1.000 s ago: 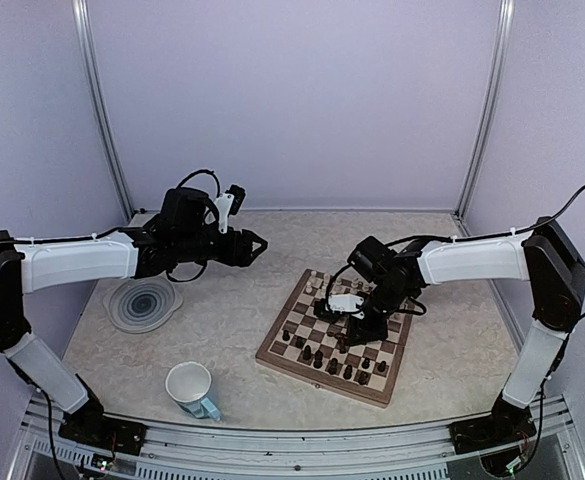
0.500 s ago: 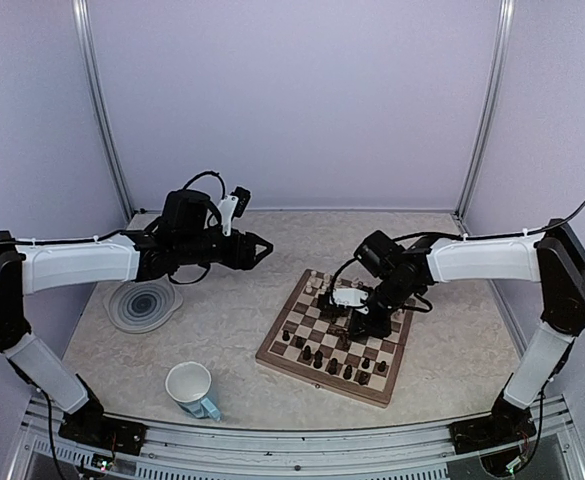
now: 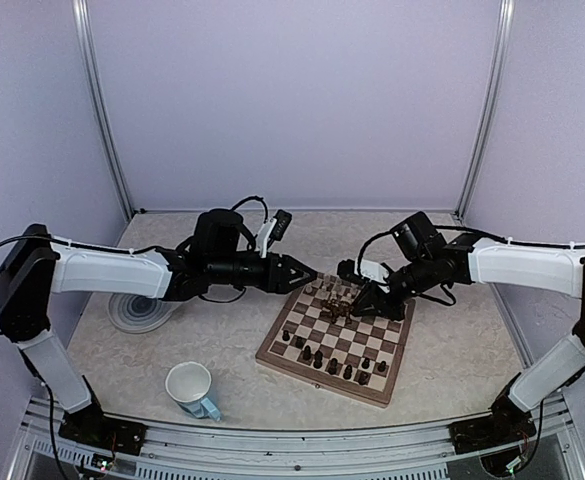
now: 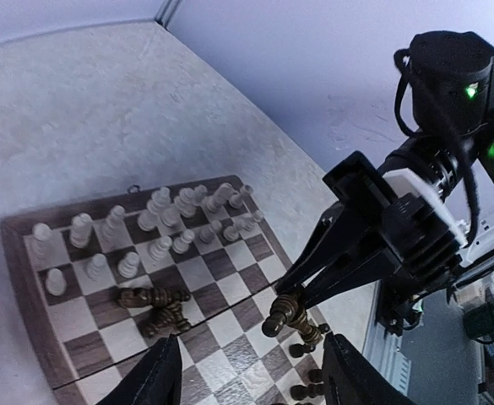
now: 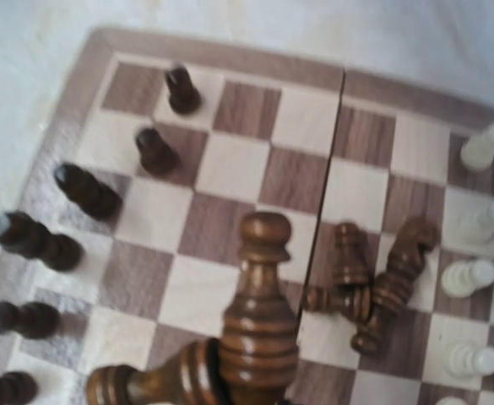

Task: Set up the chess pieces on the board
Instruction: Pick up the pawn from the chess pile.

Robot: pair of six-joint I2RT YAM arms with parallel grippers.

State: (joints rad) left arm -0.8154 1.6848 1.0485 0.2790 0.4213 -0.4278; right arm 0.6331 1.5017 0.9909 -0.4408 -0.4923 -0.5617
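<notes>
**Subject:** the square wooden chessboard [image 3: 312, 377], dark and cream checks with a light-brown border. It lies flat on the marbled beige worktop [image 3: 232, 320], right of centre and towards the near edge.

**Pieces:**
- The cream-white pieces [image 4: 158, 211] stand in two rough ranks along the board's far edge.
- The dark brown pieces [image 3: 332, 365] stand along its near edge, ranks incomplete.
- A heap of fallen dark pieces [image 5: 373, 287] lies on the middle squares — several on their sides, touching.

**Right gripper** [image 4: 290, 297]: jaws closed on a dark brown turned piece [image 5: 259, 304], held tipped over above the board, clear of the squares. A second dark shape sits beside it low in the right wrist view. Whether that one is also gripped cannot be told.

**Left gripper** [image 3: 307, 275]: jaws apart, nothing between them, hovering over the board's far-left corner beside the white ranks.

**Step in hand, as judged:** bringing the grippers together to pass one dark piece to the left one. The next move calls for the left gripper to close on the held piece. Placing it later needs a straight descent so the base lands flat, and a release that brushes no standing neighbour. The two grippers are near each other — clearance needs watching.

**Containers:**
- A white ceramic mug [image 3: 184, 398] stands upright by the worktop's near edge, left of the board. No piece shows inside it.
- A round grey swirl-patterned plate [image 3: 142, 318] lies by the left edge, partly under the left arm. Nothing is visible on the part in view.
</notes>
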